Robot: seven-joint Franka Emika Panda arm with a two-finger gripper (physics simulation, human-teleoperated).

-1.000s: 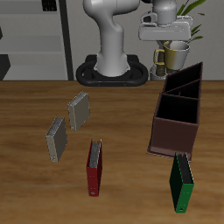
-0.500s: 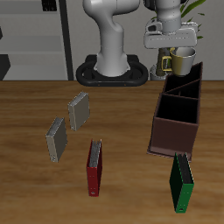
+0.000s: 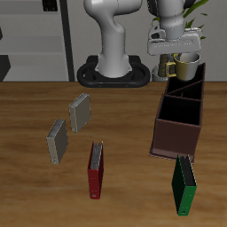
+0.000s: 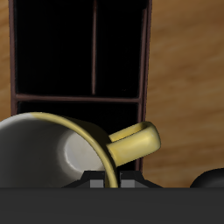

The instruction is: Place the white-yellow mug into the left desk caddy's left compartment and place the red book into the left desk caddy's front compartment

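My gripper [image 3: 178,56] is shut on the rim of the white-yellow mug [image 3: 186,66] and holds it in the air over the far end of the left desk caddy [image 3: 180,113]. In the wrist view the mug [image 4: 54,154] shows its pale inside and its yellow handle [image 4: 136,143], with the caddy's dark sections [image 4: 84,51] below it. The caddy is a long dark-brown box with dividers. The red book [image 3: 95,168] stands on its edge on the table, well apart from the caddy and nearer the front edge.
A green book [image 3: 183,184] stands just before the caddy's near end. Two grey books [image 3: 81,112] [image 3: 57,140] stand farther back than the red book. The robot base [image 3: 113,69] and a plant are at the table's back.
My gripper has carried the mug sideways and a little down, from beside the caddy's far end to over it. The books and the caddy have not moved.
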